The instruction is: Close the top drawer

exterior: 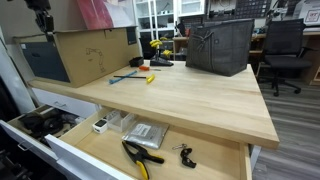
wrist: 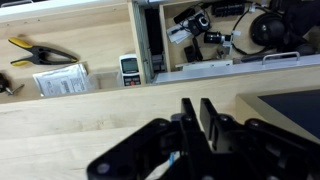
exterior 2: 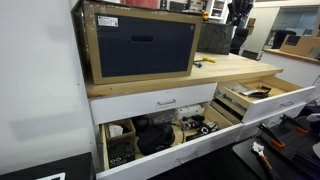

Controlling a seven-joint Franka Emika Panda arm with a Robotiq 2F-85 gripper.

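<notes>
The top drawer's divided inside with colourful clutter shows in no view. A whitish drawer front with a metal handle (exterior 2: pixel 165 100) sits flush right under the tabletop, above the open deep drawer. My gripper (wrist: pixel 200 112) hangs over the light-wood tabletop (wrist: pixel 90 125). Its two black fingers stand almost together with nothing between them. In both exterior views the gripper shows only as a dark shape high above the table (exterior: pixel 41 20) (exterior 2: pixel 238 20).
A wider drawer (exterior: pixel 190 150) with a yellow-and-black spring clamp stands open. A deeper white-fronted drawer (exterior 2: pixel 170 150) with black things (wrist: pixel 235 30) is open too. On the tabletop are a cardboard box (exterior: pixel 85 52), a black basket (exterior: pixel 220 45) and small tools (exterior: pixel 135 76).
</notes>
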